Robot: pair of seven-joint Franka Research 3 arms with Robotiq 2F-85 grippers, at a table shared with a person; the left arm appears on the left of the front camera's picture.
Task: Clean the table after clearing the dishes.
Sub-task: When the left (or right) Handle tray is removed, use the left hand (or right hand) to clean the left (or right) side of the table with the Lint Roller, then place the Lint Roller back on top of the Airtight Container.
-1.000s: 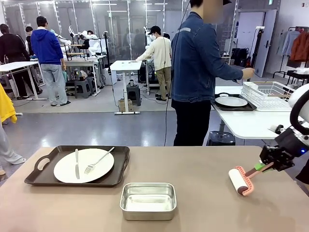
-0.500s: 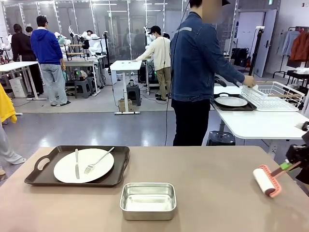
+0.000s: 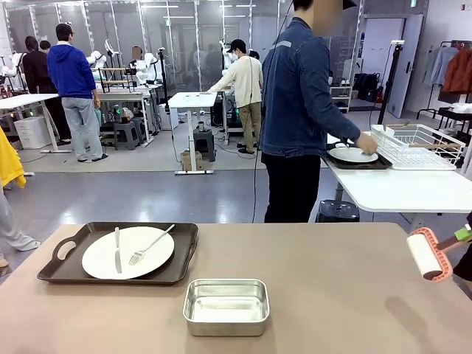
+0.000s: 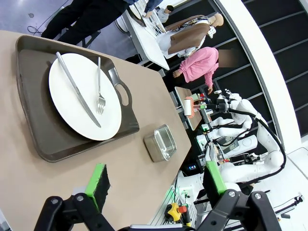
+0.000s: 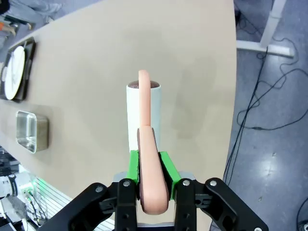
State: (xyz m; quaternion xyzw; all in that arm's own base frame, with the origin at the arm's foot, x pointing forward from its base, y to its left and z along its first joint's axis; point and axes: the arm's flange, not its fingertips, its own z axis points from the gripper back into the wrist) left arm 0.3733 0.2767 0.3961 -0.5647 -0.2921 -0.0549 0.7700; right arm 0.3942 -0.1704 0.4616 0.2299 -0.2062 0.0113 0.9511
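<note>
The table (image 3: pixel 317 295) bears one tray (image 3: pixel 181 259) at its left end, with a plate (image 3: pixel 99 259) on it. A knife (image 3: pixel 116 249) and a fork (image 3: pixel 151 245) lie side by side on that plate. A steel pan (image 3: pixel 226 327) stands near the middle of the front edge, just right of the tray and apart from it.

At the right end, the right gripper (image 5: pixel 149 166) has its fingers clenched on the pink handle of a lint roller (image 3: pixel 425 258). The white roll points away from the wrist and hangs above the tabletop near the right edge, with its shadow cast on the surface below.

The left gripper (image 4: pixel 156 185) hovers over the table's left end, fingers spread wide with nothing between them.

Beyond the far edge a person in a denim jacket is turned to a white table (image 3: pixel 391 190). One hand (image 3: pixel 366 141) is at a second plate (image 3: pixel 352 155), which lies on a second tray (image 3: pixel 377 164) beside a white wire rack (image 3: pixel 413 144).
</note>
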